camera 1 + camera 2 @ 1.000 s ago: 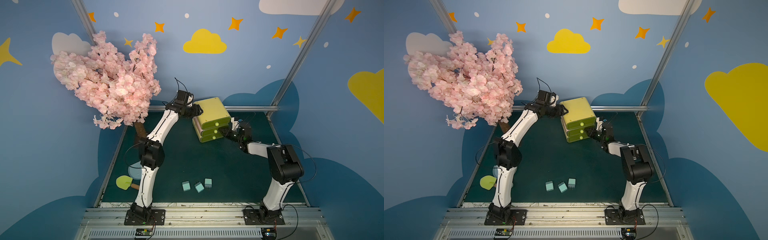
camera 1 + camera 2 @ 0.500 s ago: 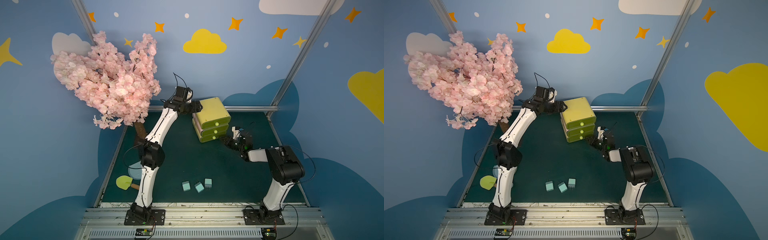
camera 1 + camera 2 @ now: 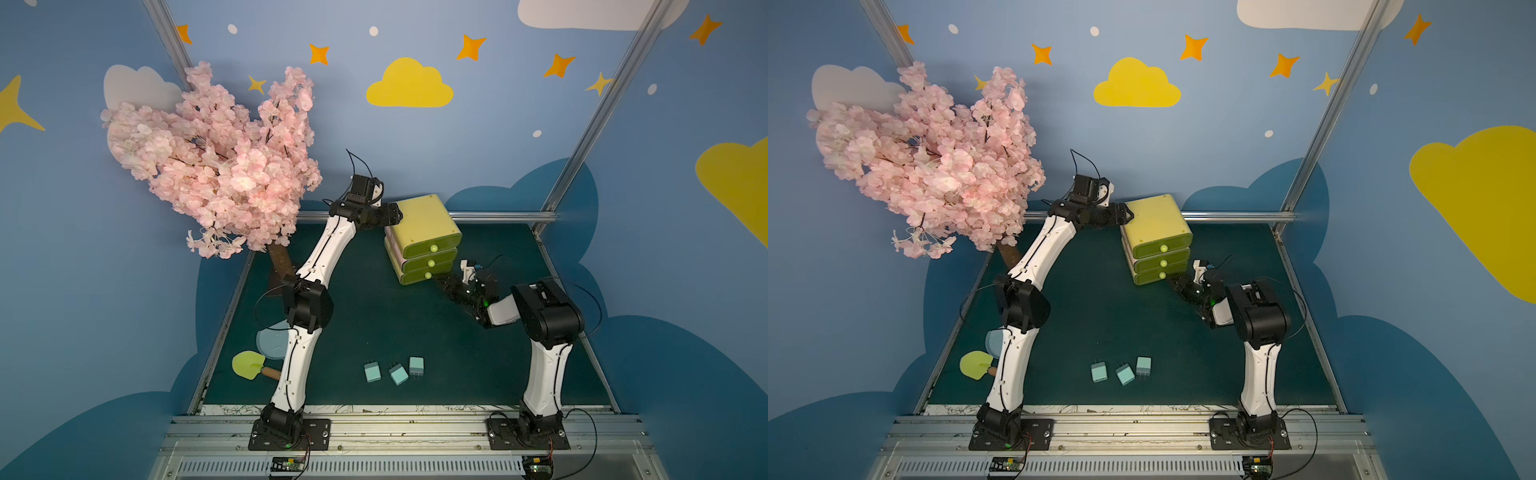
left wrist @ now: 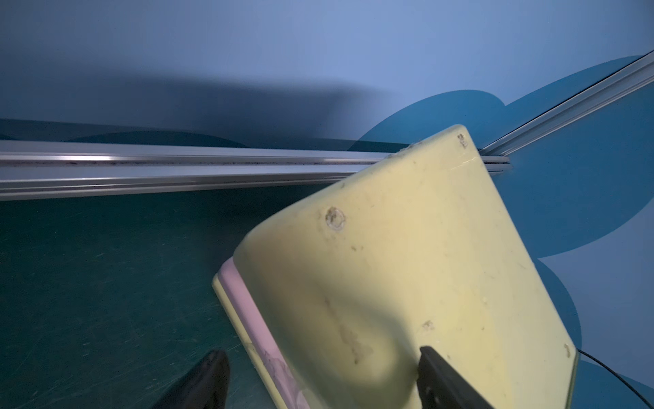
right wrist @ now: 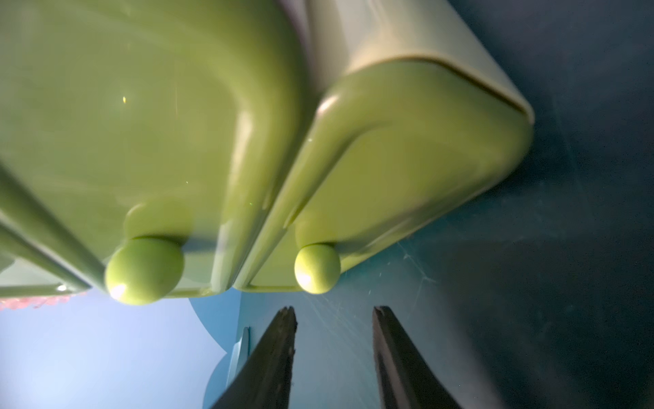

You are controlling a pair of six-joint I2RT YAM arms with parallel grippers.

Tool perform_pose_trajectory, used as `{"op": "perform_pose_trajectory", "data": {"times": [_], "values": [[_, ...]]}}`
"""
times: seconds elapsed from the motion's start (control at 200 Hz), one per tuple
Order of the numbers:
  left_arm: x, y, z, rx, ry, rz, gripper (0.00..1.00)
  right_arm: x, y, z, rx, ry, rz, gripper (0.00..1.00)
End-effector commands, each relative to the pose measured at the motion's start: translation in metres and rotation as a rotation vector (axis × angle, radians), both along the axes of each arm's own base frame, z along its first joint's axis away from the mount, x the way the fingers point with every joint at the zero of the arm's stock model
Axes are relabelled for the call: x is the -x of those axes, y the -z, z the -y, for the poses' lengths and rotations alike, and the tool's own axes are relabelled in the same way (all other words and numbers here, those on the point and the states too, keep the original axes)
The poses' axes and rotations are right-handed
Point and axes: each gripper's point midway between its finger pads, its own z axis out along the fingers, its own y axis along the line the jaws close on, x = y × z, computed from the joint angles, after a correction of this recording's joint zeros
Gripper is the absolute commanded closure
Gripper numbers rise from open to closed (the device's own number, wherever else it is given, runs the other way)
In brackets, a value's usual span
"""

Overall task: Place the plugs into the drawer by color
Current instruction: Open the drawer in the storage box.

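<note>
Though scuffed on top, yellow-green drawer [image 3: 422, 226] with three round knobs [image 3: 434, 248].

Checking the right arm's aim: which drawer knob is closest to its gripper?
The bottom knob, lowest of three, just ahead of the right gripper.

Three blue plugs [image 3: 398, 373] lie at six o'clock; one cabinet [image 3: 419, 220], three knobs [image 3: 431, 262], at twelve; one blossom tree [image 3: 216, 166]; one spade [image 3: 248, 365].

I can read no text, label, brand or number in any view. A white strip [image 3: 374, 409] on the front edge of the table [image 3: 374, 324], well apart from the left gripper [image 3: 394, 216] and the right gripper [image 3: 439, 282], carries dark scrawl too small for me to make out.
</note>
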Motion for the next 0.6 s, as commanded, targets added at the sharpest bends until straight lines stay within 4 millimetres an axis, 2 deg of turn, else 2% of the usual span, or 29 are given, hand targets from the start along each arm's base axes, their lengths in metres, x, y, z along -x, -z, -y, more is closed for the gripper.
{"op": "perform_pose_trajectory", "data": {"times": [0.0,0.3,0.596], "values": [[-0.001,0.006,-0.006,-0.012,-0.005,-0.014,0.16,-0.013,-0.018,-0.005,-0.083,0.003,0.062,0.59],[-0.005,0.026,-0.016,-0.024,-0.043,-0.069,0.19,-0.021,-0.007,-0.018,-0.119,-0.013,0.041,0.56],[-0.006,0.033,-0.023,-0.027,-0.061,-0.092,0.20,-0.022,-0.006,-0.030,-0.150,-0.031,0.037,0.56]]}}
